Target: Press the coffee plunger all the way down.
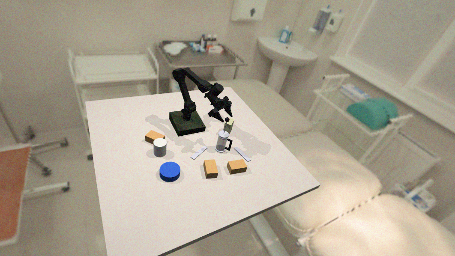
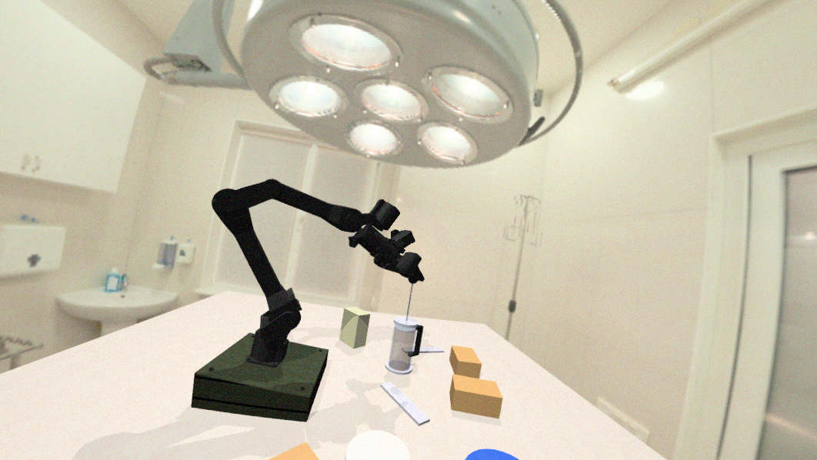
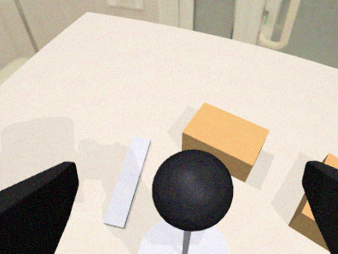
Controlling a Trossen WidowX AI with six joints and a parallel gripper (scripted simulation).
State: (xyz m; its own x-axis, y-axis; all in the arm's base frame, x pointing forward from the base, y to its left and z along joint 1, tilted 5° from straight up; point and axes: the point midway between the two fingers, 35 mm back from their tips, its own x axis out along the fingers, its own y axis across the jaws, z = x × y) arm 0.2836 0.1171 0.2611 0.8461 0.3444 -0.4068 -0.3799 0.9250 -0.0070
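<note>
Arm reaches forward and down — jaws wide open, empty — straddling the plunger knob.

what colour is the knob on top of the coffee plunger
Black. The knob shows best in the wrist view, between the open gripper fingers.

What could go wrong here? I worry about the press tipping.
1. The end effector is wide open around the knob; closing off-centre could push the thin rod sideways and tip the press.
2. The plunger is fully raised, so a slanted push has long leverage.
3. A slid press could hit the nearby strip.
</note>
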